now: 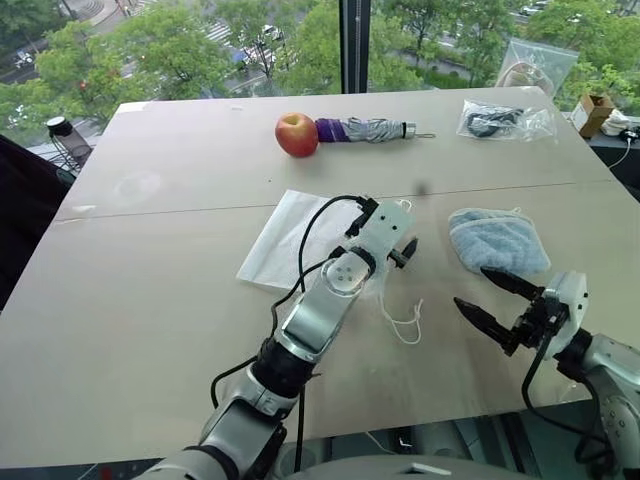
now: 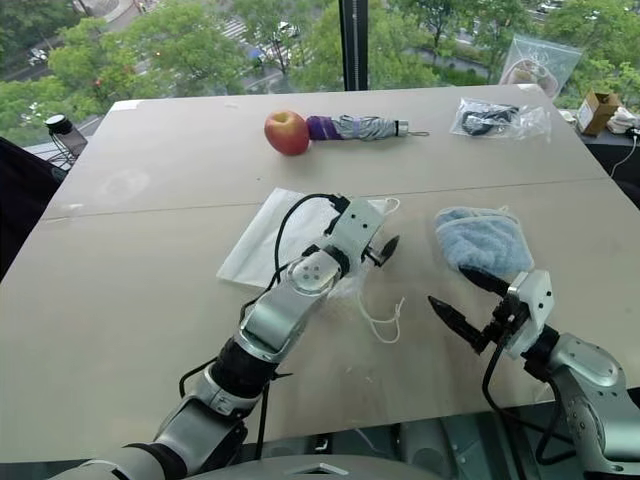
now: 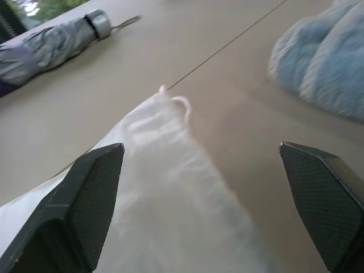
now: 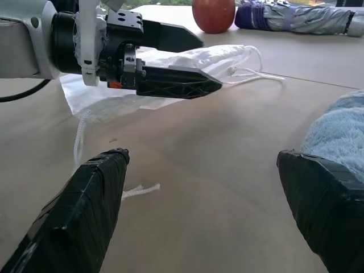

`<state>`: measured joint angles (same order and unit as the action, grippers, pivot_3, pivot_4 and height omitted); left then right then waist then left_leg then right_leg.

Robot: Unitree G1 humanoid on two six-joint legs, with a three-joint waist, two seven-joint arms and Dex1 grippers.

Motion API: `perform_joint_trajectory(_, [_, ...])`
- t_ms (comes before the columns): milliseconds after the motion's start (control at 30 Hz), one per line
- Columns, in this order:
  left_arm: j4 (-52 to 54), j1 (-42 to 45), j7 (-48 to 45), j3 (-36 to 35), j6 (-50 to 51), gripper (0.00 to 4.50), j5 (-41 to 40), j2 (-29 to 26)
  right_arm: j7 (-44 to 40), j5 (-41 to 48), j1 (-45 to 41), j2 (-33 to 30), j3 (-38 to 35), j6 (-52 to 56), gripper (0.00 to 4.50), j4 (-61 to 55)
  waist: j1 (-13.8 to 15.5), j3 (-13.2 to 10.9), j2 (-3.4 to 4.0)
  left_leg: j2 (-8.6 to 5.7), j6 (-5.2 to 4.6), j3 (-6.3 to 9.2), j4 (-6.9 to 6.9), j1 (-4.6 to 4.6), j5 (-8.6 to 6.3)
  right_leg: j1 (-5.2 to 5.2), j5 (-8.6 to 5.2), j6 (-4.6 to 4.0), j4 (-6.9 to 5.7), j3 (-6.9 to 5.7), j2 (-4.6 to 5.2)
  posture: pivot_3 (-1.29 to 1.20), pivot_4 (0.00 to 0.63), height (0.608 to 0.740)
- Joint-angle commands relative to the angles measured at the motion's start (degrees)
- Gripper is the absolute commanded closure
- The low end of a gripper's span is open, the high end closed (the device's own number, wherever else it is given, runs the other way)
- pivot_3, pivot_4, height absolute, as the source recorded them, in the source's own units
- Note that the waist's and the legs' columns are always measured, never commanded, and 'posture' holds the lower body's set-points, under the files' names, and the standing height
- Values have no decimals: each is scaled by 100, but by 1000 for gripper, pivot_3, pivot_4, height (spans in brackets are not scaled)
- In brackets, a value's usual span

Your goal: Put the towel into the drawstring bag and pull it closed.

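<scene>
On the table (image 1: 140, 300), the white drawstring bag (image 1: 285, 240) lies flat left of centre. The left end effector (image 1: 400, 235) hovers over the bag's right edge, fingers spread and empty. The light blue towel (image 1: 497, 240) sits to the right, with the right end effector (image 1: 490, 298) just near of it, spread wide and holding nothing.

The left gripper (image 3: 207, 193) stands wide open over the bag (image 3: 170, 187), which lies flat on the table (image 3: 227, 91). Right of the bag lies the towel (image 3: 324, 62), and beyond the bag a folded umbrella (image 3: 45, 48), well apart.
</scene>
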<state>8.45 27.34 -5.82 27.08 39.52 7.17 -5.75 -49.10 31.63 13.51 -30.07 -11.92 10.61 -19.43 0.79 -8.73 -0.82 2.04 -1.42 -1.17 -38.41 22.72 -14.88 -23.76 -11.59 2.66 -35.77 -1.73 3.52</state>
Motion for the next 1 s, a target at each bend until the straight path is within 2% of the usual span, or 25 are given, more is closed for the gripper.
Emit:
perform_joint_trajectory(33, [556,-218,75,168,245,0,506,-215,7,6,-1,-29,-181,-163,46,-69,0,0,0,0,0,-1,0,-1,0,0,0,0,0,2,0,0,150,740])
perform_joint_trajectory(167, [681,-430,38,98,316,0,714,-360,-2,-34,-53,-44,-161,-199,46,36,10,0,0,1,0,-1,-1,-1,0,-2,0,0,-1,2,1,0,150,740])
perform_joint_trajectory(267, [720,-573,76,-141,58,796,794,-480,43,-83,-152,2,-59,-192,0,52,10,0,0,1,1,1,-5,-1,0,-1,0,0,-2,5,4,0,150,740])
perform_joint_trajectory(367, [840,-726,81,-399,-265,2281,854,-693,79,-78,-334,44,49,-126,0,47,-6,0,1,1,0,2,-4,-2,0,-3,0,0,-2,10,3,0,150,740])
perform_joint_trajectory(400, [844,-768,125,-457,-454,2598,921,-787,92,-107,-374,41,63,-132,0,78,-5,0,1,2,0,2,-2,-1,0,-6,1,-1,-3,11,2,0,150,740])
perform_joint_trajectory(433, [838,-794,143,-486,-652,3111,983,-878,167,-195,-427,36,56,-161,0,135,4,0,1,2,1,1,-2,-1,0,-7,1,-1,-3,11,2,0,150,740])
perform_joint_trajectory(467, [844,-826,134,-523,-817,3204,999,-947,378,-390,-520,51,24,-213,0,249,21,0,1,2,0,0,-1,0,0,-7,1,-1,-4,8,1,0,150,740])
perform_joint_trajectory(567, [984,-1013,-48,-748,-1152,4420,802,-1005,1460,-1200,-901,112,-102,-88,0,597,9,0,1,0,1,-7,-4,1,0,-6,2,-2,-4,13,5,0,150,740])
perform_joint_trajectory(767, [1667,-1806,-1174,-1266,-1361,4420,-176,-1319,2326,-2011,-1332,42,-58,91,0,893,-7,0,4,-1,1,-16,0,2,0,-11,13,-22,-4,16,7,0,150,740])
perform_joint_trajectory(900, [2172,-2477,-1715,-1920,-1244,4420,-959,-1525,2409,-2212,-1549,67,140,226,0,963,-12,-1,6,4,1,-17,5,2,0,-21,14,-23,-8,20,2,0,150,740])
perform_joint_trajectory(1000, [2190,-2612,-1769,-2508,-1113,4420,-1387,-1513,2567,-2240,-1815,165,179,669,0,1257,5,-1,6,5,1,-14,2,2,1,-18,5,-10,-8,12,0,0,150,740])
